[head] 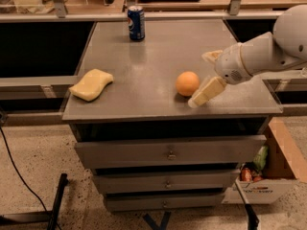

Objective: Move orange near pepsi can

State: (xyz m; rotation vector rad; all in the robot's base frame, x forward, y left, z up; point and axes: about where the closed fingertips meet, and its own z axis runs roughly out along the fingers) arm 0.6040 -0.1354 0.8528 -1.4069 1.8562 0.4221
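The orange [186,83] sits on the grey cabinet top [144,66], right of centre and near the front edge. The pepsi can [136,23] stands upright at the back of the top, left of centre and far from the orange. My gripper [199,79] comes in from the right, just right of the orange. It is open and holds nothing. Its near finger [207,92] lies low by the orange's front right side. Its far finger [211,56] is behind and to the right of the orange.
A pale yellow sponge [91,84] lies near the top's front left corner. Drawers [168,152] are below the top. A cardboard box [273,176] with items stands on the floor at the right. A shelf rail [158,16] runs behind the cabinet.
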